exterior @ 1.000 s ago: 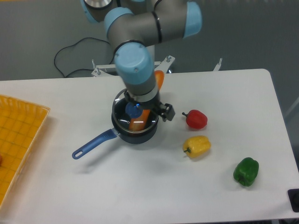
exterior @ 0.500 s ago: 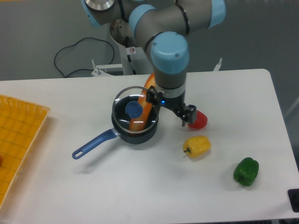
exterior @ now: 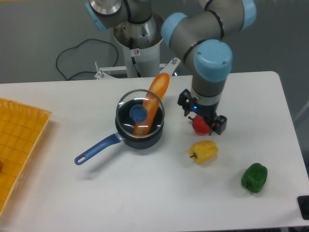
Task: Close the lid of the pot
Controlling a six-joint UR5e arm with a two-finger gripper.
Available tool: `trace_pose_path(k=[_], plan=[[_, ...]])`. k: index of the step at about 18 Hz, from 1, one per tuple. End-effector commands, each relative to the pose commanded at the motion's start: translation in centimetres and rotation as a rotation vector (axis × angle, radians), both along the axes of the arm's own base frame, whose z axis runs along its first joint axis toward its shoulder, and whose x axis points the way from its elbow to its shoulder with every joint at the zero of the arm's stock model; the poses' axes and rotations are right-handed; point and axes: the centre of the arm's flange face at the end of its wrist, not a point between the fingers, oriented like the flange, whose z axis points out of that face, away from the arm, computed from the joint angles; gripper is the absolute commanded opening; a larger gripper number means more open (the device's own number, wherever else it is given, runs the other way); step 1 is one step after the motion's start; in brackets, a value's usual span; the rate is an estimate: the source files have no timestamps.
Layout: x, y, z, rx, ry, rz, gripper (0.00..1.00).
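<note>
The dark navy pot (exterior: pixel 139 137) stands on the white table, its blue handle (exterior: pixel 95 150) pointing front left. The glass lid (exterior: pixel 140 113) with a blue knob lies on top of it, tilted, propped on a long orange carrot (exterior: pixel 153 99) that sticks out of the pot toward the back right. My gripper (exterior: pixel 203 119) hangs to the right of the pot, above the red pepper (exterior: pixel 200 125), well apart from the lid. It holds nothing; its fingers point down and I cannot tell how wide they stand.
A yellow pepper (exterior: pixel 203 152) lies in front of the red one and a green pepper (exterior: pixel 254 177) at the front right. An orange-yellow tray (exterior: pixel 19 140) stands at the left edge. The arm's base (exterior: pixel 137 46) and a black cable are behind the table.
The arm has swung right, away from the pot, from above the lid to above the red pepper. The lid stays on the pot, resting on the carrot.
</note>
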Motion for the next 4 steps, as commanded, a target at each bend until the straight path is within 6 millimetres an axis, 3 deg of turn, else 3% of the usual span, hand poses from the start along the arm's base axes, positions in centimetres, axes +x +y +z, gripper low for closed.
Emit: trace_pose_path(k=[4], plan=[[-0.70, -0.86, -0.06, -0.004, 0.002, -0.023, 1.00]])
